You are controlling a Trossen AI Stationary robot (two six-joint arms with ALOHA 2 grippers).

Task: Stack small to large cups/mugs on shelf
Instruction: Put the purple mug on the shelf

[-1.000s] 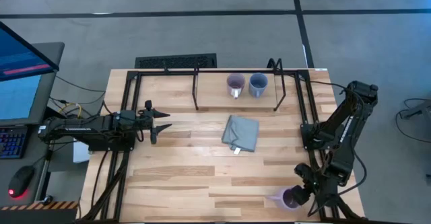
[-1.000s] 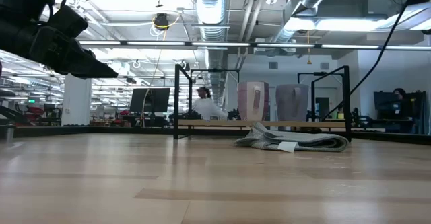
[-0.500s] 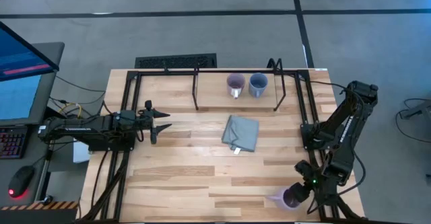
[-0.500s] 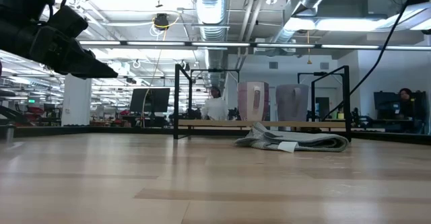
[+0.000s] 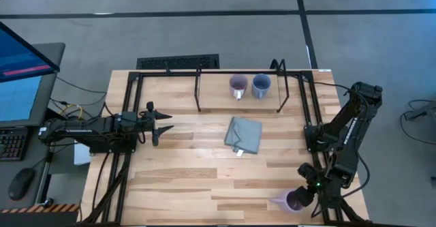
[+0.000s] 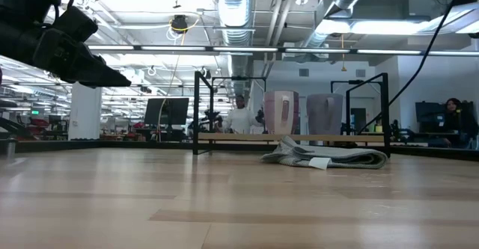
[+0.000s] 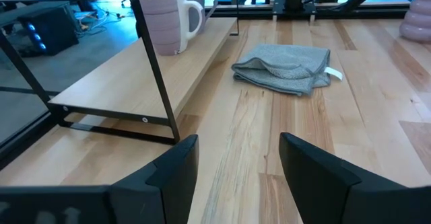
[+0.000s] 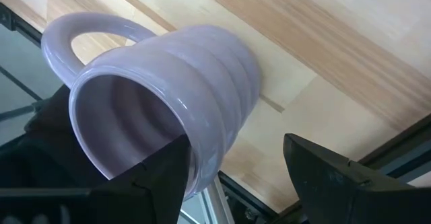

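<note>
person point(image 6: 240, 117) in the far room now further right, seemingly beside the shelf point(image 6: 292, 114) leg

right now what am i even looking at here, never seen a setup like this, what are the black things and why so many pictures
The black things are two robot arms at a wooden table, each ending in a two-finger gripper. One picture looks straight down, one looks level across the tabletop, and one comes from a camera on each wrist.

The left gripper waits open over the table's left side, holding nothing. The right gripper is open at the near right corner with a purple mug just ahead of its fingers, not gripped.

At the back stands a low black shelf, holding a lavender mug and a blue-grey mug. A folded grey cloth lies mid-table.
</note>
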